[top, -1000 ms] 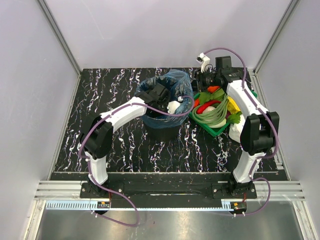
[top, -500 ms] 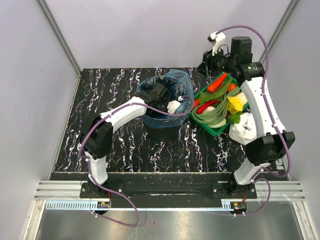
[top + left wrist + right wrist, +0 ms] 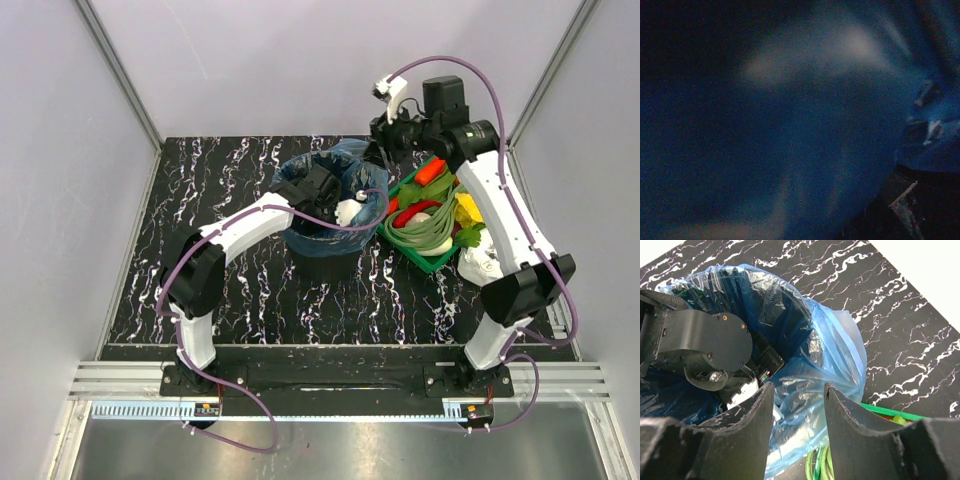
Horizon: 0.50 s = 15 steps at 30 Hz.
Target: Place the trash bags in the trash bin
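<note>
While the left gripper [image 3: 325, 195] is sitting deep inside the black bin [image 3: 325, 262], the blue bag [image 3: 840, 355] is lining the bin's mouth, with film puffing out over the far and right rim. The right gripper [image 3: 797, 390] is hovering just above that bulging rim edge with its fingers spread apart and nothing between them. The left wrist view is showing only dark blue film pressed close, so whether the left jaws are apart or together cannot be told. The step in hand looks like the right arm going for the loose film at the rim to tuck or spread it. To do it well, the right gripper should probably be coming down with one finger on each side of the bulging fold, pinching film only, staying clear of the left arm's wrist inside the bin, and not dragging hard enough to tip the bin toward the green tray [image 3: 432, 265] just beside it. Compared with half a second ago, the right arm has swung left from above the table's far right corner to the bin's far right rim; the left arm, bin and bag are looking unchanged.
</note>
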Each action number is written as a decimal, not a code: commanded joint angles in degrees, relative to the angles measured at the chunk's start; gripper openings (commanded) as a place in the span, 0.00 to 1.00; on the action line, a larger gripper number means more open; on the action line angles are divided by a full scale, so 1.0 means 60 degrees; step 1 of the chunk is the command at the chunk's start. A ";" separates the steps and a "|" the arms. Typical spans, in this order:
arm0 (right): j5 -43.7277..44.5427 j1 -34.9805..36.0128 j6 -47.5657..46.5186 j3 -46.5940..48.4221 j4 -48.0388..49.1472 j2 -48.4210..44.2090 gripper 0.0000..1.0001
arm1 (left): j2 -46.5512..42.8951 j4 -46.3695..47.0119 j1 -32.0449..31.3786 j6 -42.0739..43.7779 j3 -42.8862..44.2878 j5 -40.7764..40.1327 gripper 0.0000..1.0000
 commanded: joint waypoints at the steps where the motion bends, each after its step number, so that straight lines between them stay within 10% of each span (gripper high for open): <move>1: 0.0487 0.0318 -0.0409 0.0913 -0.0364 0.0552 0.51 | -0.0507 0.0053 0.0012 -0.0113 0.0303 0.0139 0.97; 15: 0.1162 0.0538 -0.0922 0.0828 -0.0423 0.1389 0.54 | -0.0580 0.0053 0.0012 -0.0084 0.0229 0.0183 0.96</move>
